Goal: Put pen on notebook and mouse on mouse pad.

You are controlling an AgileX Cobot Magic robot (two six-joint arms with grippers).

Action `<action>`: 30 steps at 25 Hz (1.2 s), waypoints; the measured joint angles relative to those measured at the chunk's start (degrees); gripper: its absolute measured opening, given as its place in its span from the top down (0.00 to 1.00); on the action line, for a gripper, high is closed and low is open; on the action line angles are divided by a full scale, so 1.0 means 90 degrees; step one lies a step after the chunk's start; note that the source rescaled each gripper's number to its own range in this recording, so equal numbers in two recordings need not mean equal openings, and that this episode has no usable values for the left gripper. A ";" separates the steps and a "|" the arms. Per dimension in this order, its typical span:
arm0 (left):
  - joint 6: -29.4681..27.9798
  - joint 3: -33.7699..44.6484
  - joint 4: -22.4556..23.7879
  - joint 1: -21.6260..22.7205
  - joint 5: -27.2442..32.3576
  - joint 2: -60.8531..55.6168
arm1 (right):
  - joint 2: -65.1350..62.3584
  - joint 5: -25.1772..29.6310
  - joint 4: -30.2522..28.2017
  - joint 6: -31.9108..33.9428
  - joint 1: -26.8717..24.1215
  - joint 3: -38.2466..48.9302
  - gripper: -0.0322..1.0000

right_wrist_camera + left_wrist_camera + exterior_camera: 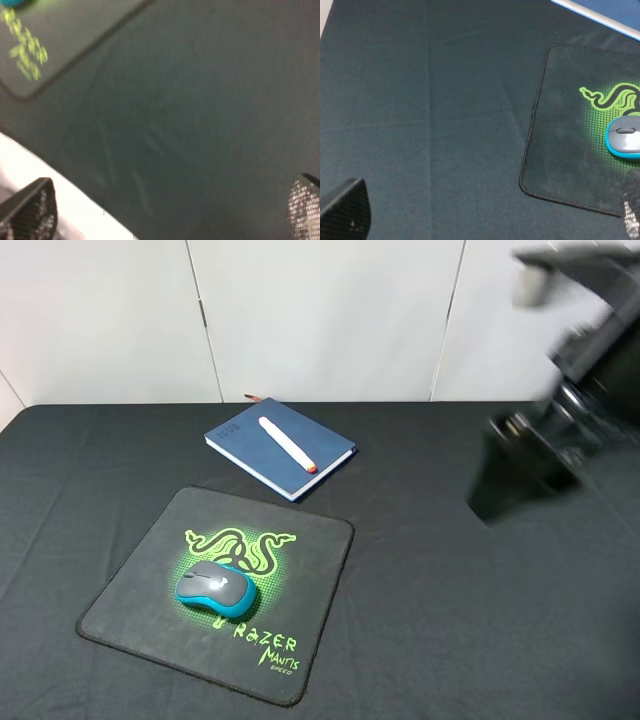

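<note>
The right hand [520, 475], a blurred dark shape at the end of a black arm, hangs above the black cloth-covered tabletop [480, 620] with its two mesh-textured fingers [30, 210] spread wide apart and nothing between them. Every task object lies well off to that hand's left side. Nearest to it is the rectangular blue hardcover notebook [280, 445] with white page edges, and the slim white pen [286, 443] with a small orange-red tip lies diagonally on its cover. Farther from the hand, and nearer the front edge of the tabletop, sits the large black square mouse pad [150, 585] with rounded corners and a glowing green snake logo. The small grey-topped mouse [216, 587] with teal-blue sides rests on the pad, over the logo.

The left hand [485, 220] is out of the high view. Its wrist view shows only the tips of two dark fingers [345, 210] set far apart, open and holding nothing, with bare cloth between them; the mouse pad's corner and the mouse lie just beyond one finger.
</note>
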 joint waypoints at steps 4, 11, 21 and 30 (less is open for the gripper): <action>0.0000 0.0000 0.0000 0.0000 0.0000 0.0000 | -0.0800 0.0006 0.0000 0.0050 0.0000 0.0923 0.00; 0.0000 0.0000 0.0000 0.0000 0.0000 0.0000 | -0.2234 -0.0282 -0.0036 0.0077 0.0000 0.2094 0.00; 0.0000 0.0000 0.0000 0.0000 0.0000 0.0000 | -0.4276 -0.0631 -0.0181 0.0077 -0.1486 0.2665 0.00; 0.0000 0.0000 0.0006 0.0000 0.0000 0.0000 | -0.6184 -0.0885 -0.0207 0.0077 -0.3167 0.3429 0.00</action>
